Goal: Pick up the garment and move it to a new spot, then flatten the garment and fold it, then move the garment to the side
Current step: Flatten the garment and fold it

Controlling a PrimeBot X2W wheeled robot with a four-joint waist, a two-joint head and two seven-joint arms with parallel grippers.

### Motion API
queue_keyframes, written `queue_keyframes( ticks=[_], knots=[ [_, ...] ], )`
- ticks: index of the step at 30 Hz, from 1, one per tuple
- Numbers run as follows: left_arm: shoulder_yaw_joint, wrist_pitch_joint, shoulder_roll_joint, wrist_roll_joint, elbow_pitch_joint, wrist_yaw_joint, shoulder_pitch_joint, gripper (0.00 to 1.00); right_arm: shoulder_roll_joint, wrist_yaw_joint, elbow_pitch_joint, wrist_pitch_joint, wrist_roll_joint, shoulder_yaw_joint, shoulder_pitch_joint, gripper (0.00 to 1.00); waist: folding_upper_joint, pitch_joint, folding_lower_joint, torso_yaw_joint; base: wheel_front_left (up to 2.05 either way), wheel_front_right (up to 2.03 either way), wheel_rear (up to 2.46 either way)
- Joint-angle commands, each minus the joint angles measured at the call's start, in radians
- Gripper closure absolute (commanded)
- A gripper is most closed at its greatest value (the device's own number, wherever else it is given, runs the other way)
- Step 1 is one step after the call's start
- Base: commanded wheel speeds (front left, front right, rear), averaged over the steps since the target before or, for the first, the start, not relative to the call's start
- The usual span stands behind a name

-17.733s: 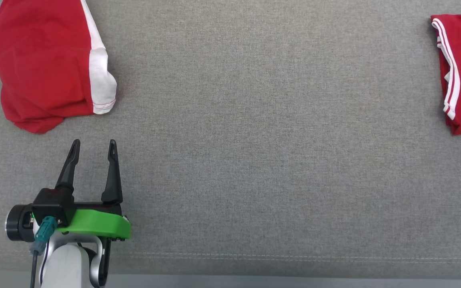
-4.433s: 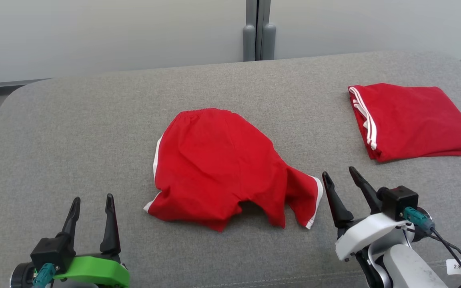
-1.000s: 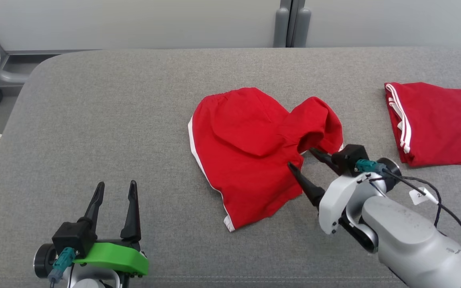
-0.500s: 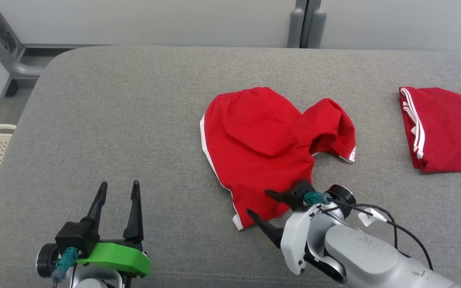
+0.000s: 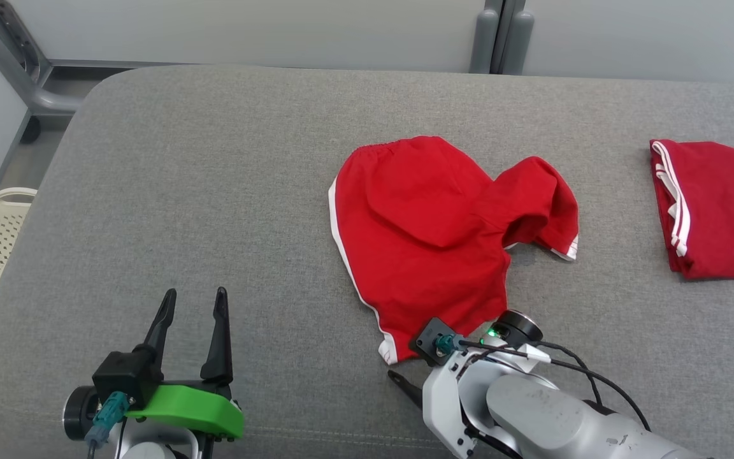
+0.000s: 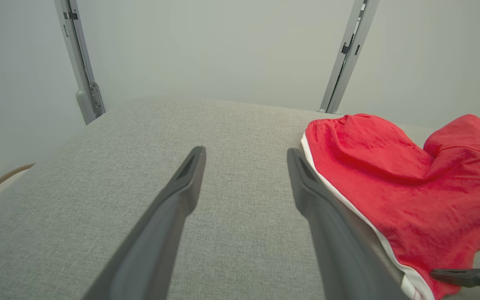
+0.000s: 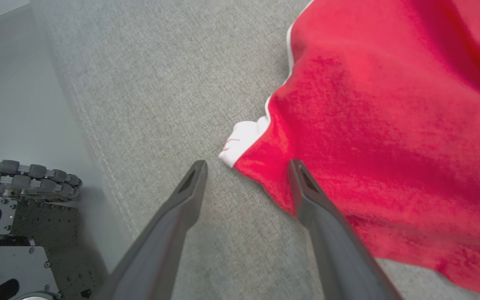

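Right tool (image 7: 246, 166) hung wide open and empty by the white hem corner of the red shorts (image 5: 431, 242), which lay crumpled in the middle of the bench (image 5: 214, 159), so I reckoned flattening was the step, next needing a pinch on that corner.

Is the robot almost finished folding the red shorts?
Not yet. So far: the red shorts lie in the middle of the gray table, held by neither gripper. In hand: the open right gripper sits at their near white-trimmed corner; the left gripper is open, off to the side. Left: one leg is flopped over, so flattening, folding and moving aside remain.
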Motion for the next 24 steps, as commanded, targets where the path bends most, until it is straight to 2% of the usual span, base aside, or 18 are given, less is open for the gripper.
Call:
queue_keyframes(
  ticks=[1, 2, 3, 4, 9, 14, 16, 17, 24],
  knots=[
    [0.003, -0.004, 0.001, 0.000, 0.004, 0.003, -0.015, 0.00, 0.002, -0.002, 0.020, -0.007, -0.014, 0.007, -0.013, 0.19, 0.0000, -0.001, 0.0000, 0.004, 0.00, 0.00, 0.00],
    [0.005, -0.004, 0.001, 0.000, 0.005, 0.002, -0.015, 0.00, 0.010, -0.002, 0.033, -0.014, -0.015, 0.010, -0.013, 0.59, 0.0000, -0.001, 0.0000, 0.006, 0.00, 0.00, 0.00],
    [0.006, -0.004, 0.001, 0.000, 0.005, 0.002, -0.014, 0.00, 0.015, -0.002, 0.048, -0.027, -0.024, 0.012, -0.018, 0.95, 0.0000, -0.002, 0.0000, 0.006, 0.00, 0.00, 0.00],
    [0.008, -0.004, 0.001, 0.000, 0.005, 0.002, -0.013, 0.00, 0.016, -0.002, 0.063, -0.036, -0.031, 0.015, -0.024, 1.00, 0.0000, -0.003, 0.0000, 0.006, 0.00, 0.00, 0.00],
    [0.014, -0.004, 0.001, -0.002, 0.002, 0.008, 0.002, 0.00, 0.023, -0.002, 0.100, -0.095, -0.002, 0.017, -0.022, 1.00, 0.0000, -0.015, 0.0000, -0.009, 0.00, 0.00, 0.00],
    [0.014, -0.004, 0.001, -0.001, -0.003, 0.010, 0.018, 0.00, -0.024, -0.002, 0.052, -0.129, 0.024, 0.033, -0.008, 1.00, 0.0000, -0.025, 0.0000, -0.039, 0.00, 0.00, 0.00],
    [0.014, -0.004, 0.001, -0.001, -0.003, 0.010, 0.021, 0.00, -0.058, -0.002, 0.012, -0.133, 0.030, 0.041, -0.002, 1.00, 0.0000, -0.028, 0.0000, -0.052, 0.00, 0.00, 0.00],
    [0.015, -0.004, 0.001, -0.001, -0.003, 0.010, 0.025, 0.00, -0.104, -0.002, -0.029, -0.130, 0.032, 0.046, 0.008, 1.00, 0.0000, -0.030, 0.0000, -0.068, 0.00, 0.00, 0.00],
    [0.025, -0.004, 0.001, 0.012, -0.003, 0.003, 0.026, 0.00, -0.253, -0.002, -0.242, -0.047, -0.019, 0.058, 0.017, 1.00, 0.0000, -0.032, 0.0000, -0.130, 0.00, 0.00, 0.00]
  ],
)
